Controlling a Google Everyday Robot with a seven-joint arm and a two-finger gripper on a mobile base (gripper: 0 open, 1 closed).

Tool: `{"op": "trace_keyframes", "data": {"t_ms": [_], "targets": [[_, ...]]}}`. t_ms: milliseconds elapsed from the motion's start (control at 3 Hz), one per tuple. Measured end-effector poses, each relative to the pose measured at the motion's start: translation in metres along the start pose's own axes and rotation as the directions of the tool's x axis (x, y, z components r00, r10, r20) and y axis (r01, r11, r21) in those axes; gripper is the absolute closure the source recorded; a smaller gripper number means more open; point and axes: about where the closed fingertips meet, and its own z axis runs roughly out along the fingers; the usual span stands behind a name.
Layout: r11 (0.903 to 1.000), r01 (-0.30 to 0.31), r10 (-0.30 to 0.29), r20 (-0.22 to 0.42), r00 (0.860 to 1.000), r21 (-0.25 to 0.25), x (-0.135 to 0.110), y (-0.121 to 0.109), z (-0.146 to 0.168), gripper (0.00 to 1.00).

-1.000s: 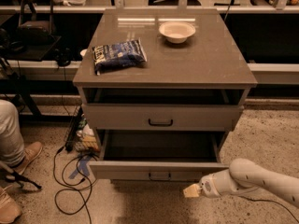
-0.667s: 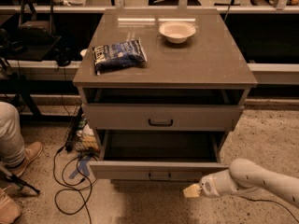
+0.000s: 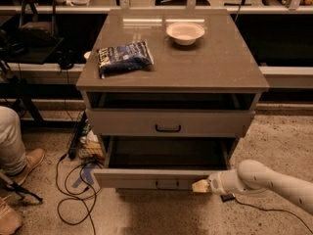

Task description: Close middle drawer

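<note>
The middle drawer [image 3: 146, 178] is a grey wood-grain shallow tray with a low front and a small dark bar handle [image 3: 167, 184]. It stands pulled far out of the cabinet, and its inside is dark. My gripper [image 3: 198, 186] reaches in from the lower right on a white arm [image 3: 264, 180]. Its cream tip is at the right end of the drawer's front, right of the handle. Above, the taller-fronted grey drawer [image 3: 122, 122] is pulled out a little.
The cabinet top [image 3: 215, 62] carries a blue snack bag [image 3: 124, 58] and a white bowl [image 3: 185, 32]. Cables [image 3: 73, 190] lie on the floor to the left. A person's leg and shoe [image 3: 19, 155] are at the left edge. Shelving stands behind.
My gripper has moved a little, level, toward the middle drawer's front. The drawer has not visibly moved.
</note>
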Motion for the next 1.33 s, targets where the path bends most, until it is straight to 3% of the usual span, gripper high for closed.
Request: {"op": "trace_keyframes", "data": {"t_ms": [333, 667, 1000, 1333], "targets": [[0.9999, 0.003, -0.004, 0.064, 0.998, 0.015, -0.023, -0.008, -0.003, 1.00], [0.9989, 0.027, -0.033, 0.172, 0.985, 0.037, -0.074, -0.012, -0.001, 1.00], [0.9978, 0.042, -0.053, 0.227, 0.973, 0.051, -0.108, -0.010, 0.003, 1.00], [0.9978, 0.043, -0.053, 0.227, 0.972, 0.051, -0.108, -0.010, 0.003, 1.00]]}}
